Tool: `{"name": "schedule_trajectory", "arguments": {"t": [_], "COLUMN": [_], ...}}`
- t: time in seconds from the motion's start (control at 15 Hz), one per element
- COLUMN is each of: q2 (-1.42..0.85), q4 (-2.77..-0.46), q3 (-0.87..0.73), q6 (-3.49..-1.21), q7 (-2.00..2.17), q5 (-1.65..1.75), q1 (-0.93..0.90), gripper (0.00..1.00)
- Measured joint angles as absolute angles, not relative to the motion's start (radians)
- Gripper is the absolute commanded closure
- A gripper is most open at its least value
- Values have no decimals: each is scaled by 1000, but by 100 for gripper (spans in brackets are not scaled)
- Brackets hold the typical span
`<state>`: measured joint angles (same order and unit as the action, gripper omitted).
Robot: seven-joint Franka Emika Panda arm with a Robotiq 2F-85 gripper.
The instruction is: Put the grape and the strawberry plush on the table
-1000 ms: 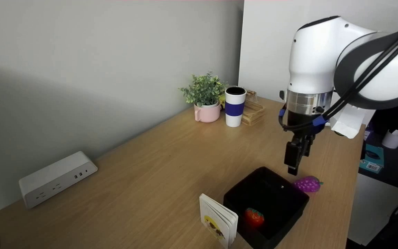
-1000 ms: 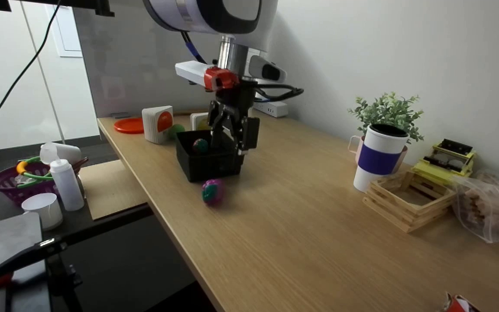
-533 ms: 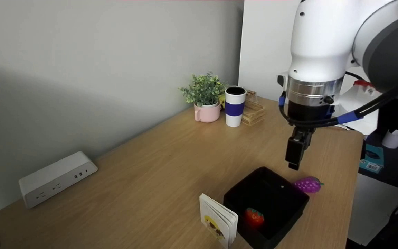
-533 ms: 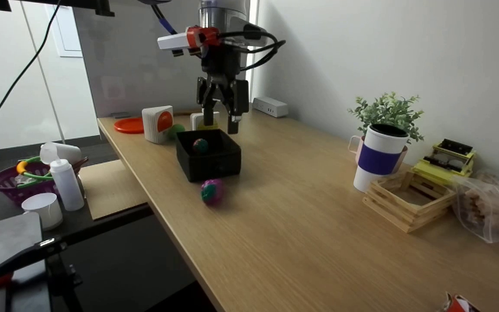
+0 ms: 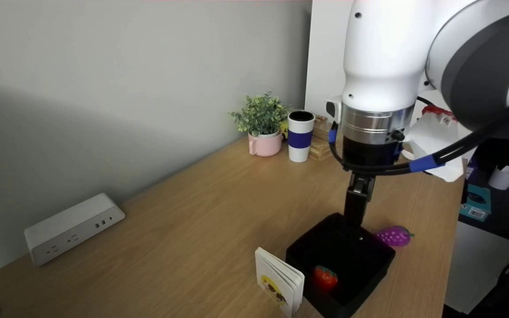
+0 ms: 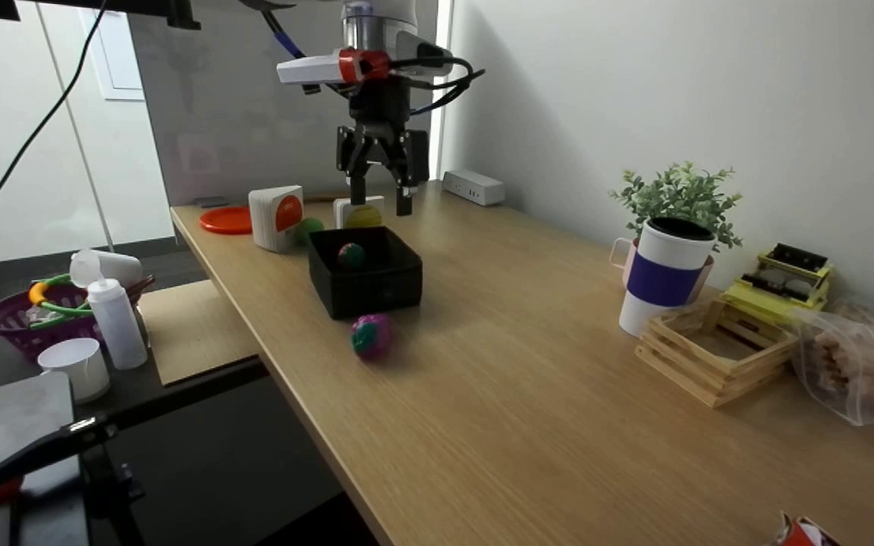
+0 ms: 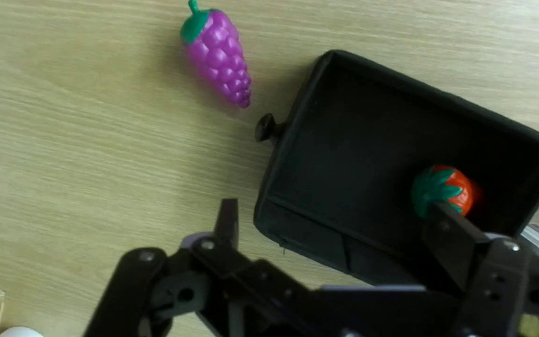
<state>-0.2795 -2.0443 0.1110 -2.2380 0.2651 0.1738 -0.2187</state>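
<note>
One purple grape (image 7: 220, 58) on one brown table (image 6: 558, 379), one red strawberry (image 7: 443, 188) in one black tray (image 7: 367, 140), one claw (image 6: 381, 203), two fingers (image 6: 404, 200) apart

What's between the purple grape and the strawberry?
In the wrist view, a strip of table, then the black tray's wall and part of its floor. The grape lies outside the tray; the strawberry is inside.

The grape (image 7: 222, 61) is purple, the strawberry red, the table (image 6: 543, 379) grained brown.
</note>
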Motion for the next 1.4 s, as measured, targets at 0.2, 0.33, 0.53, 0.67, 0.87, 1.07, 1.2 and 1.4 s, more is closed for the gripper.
{"name": "schedule_trajectory", "arguments": {"t": [0.2, 0.33, 0.53, 0.67, 0.87, 1.07, 1.2, 1.4], "q2": [-348, -392, -446, -476, -509, -517, -517, -518], "q4": [-1976, -1934, -1882, -1855, -1830, -1828, -1828, -1829], "q3": [116, 116, 117, 121, 138, 161, 171, 177], "q6": [-2229, -2220, -2211, -2210, -2208, -2207, -2207, -2206], "q7": [225, 203, 167, 146, 129, 117, 117, 113], "q5": [174, 174, 170, 166, 153, 130, 121, 108], "q1": [-227, -232, -234, -235, -240, -251, -261, -269], "gripper": [0, 0, 0, 0, 0, 0, 0, 0]}}
